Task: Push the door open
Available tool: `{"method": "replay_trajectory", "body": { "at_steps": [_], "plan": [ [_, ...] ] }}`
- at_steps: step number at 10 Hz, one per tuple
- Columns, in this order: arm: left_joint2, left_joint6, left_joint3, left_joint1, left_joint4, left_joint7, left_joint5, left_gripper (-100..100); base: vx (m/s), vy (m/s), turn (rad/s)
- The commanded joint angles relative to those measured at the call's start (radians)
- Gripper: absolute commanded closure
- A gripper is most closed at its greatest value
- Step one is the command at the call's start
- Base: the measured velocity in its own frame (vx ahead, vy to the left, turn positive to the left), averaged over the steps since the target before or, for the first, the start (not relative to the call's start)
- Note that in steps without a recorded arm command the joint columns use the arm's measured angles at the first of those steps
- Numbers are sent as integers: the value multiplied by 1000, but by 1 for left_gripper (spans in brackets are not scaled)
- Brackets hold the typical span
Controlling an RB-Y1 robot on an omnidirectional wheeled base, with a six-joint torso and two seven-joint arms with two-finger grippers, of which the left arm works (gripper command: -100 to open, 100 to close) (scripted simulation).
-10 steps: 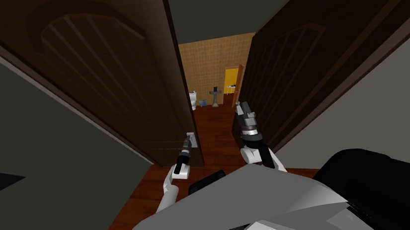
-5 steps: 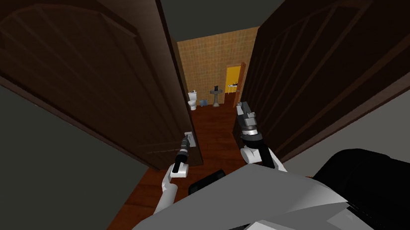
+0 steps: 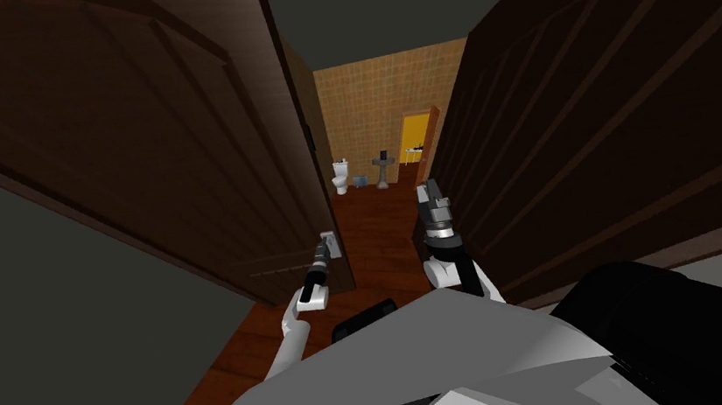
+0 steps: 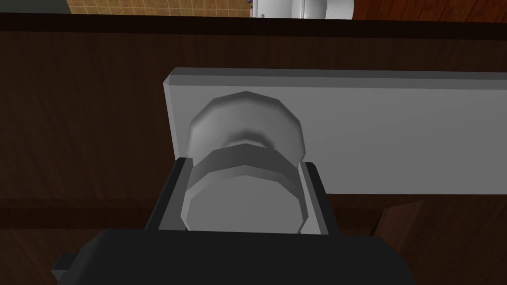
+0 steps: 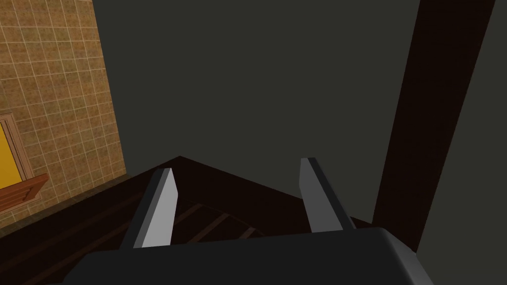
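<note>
Our left gripper (image 4: 245,167) reaches forward, pinching the knob (image 4: 245,131) on the door (image 3: 167,152). Our right gripper (image 5: 236,166) stands raised, fingers (image 5: 158,208) apart, near a second door (image 3: 602,108); a toilet (image 3: 340,176) shows between the doors.

I had a narrow lane between left door (image 3: 167,152) and right door (image 3: 606,134), wood floor (image 3: 376,224) lay free to the far tiled wall (image 3: 371,97).

Right gripper (image 5: 236,166) has its fingers (image 5: 158,213) spread wide, nothing between them. Just past them is a dark brown ribbed door panel (image 5: 74,232). Off one finger's side there's a tan tiled wall (image 5: 54,84) with a yellow wood-framed bit (image 5: 7,158), and off the other a dark brown post (image 5: 435,99).
</note>
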Motion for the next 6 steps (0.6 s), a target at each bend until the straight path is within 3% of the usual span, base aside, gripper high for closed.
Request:
{"method": "replay_trajectory", "body": {
  "at_steps": [1, 3, 6],
  "plan": [
    [13, -4, 31, 3, -8, -5, 4, 100, 113, -115, 52],
    [11, -4, 59, -3, 2, -12, 7, 100, 137, -162, 78],
    [9, -4, 87, -10, 13, -19, 10, 100, 105, -92, 50]
  ]
}}
